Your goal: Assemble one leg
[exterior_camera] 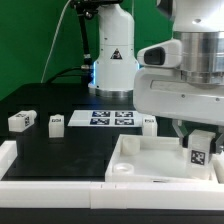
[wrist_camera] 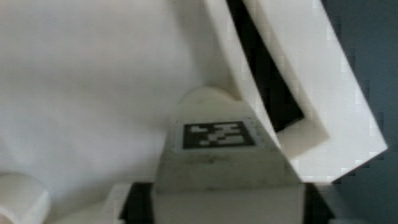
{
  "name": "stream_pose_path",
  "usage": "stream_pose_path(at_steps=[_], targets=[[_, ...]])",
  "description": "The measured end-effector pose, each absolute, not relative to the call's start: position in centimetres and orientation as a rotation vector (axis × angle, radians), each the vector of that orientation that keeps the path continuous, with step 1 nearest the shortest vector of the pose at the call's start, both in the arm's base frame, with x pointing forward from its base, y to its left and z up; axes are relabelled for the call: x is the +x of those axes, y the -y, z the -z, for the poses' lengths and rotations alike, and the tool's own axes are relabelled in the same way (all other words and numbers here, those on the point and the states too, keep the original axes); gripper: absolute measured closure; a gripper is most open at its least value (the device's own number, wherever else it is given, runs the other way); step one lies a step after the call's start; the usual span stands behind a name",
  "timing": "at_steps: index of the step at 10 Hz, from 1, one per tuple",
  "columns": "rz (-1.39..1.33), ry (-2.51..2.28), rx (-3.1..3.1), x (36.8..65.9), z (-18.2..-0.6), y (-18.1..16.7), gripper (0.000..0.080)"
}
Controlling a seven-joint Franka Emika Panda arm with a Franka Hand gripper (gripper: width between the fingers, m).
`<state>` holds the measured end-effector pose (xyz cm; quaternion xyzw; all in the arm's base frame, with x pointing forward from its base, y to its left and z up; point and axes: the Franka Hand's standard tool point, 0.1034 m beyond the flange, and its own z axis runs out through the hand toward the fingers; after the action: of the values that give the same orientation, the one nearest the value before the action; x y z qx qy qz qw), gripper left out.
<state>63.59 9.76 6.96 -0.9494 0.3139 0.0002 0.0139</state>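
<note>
My gripper (exterior_camera: 199, 138) is shut on a leg (exterior_camera: 198, 151), a small white block with a black-and-white tag. It holds the leg upright, low over the large white square tray-like piece (exterior_camera: 140, 160), near that piece's corner on the exterior view's right. In the wrist view the leg (wrist_camera: 219, 140) stands between my dark fingers (wrist_camera: 135, 205), with the tray piece's floor (wrist_camera: 89, 100) and raised rim (wrist_camera: 294, 100) beyond it. Whether the leg touches the tray piece is hidden. Three other legs lie on the black table: two (exterior_camera: 21, 121) (exterior_camera: 56, 122) on the exterior view's left, one (exterior_camera: 149, 122) behind the tray piece.
The marker board (exterior_camera: 111, 119) lies flat at the back middle of the table, in front of the arm's base (exterior_camera: 112, 70). A white border (exterior_camera: 40, 170) runs along the table's front and left edges. A green backdrop stands behind.
</note>
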Motion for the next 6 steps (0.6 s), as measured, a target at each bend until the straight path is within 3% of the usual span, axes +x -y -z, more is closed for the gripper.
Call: stream_pose_path(at_steps=[5,6], targets=[[-0.006,-1.478,-2.794,63.2,-7.0,-7.9,0.0482],[-0.006,-1.46,-2.804,63.2,-7.0,-8.0,0.0307]])
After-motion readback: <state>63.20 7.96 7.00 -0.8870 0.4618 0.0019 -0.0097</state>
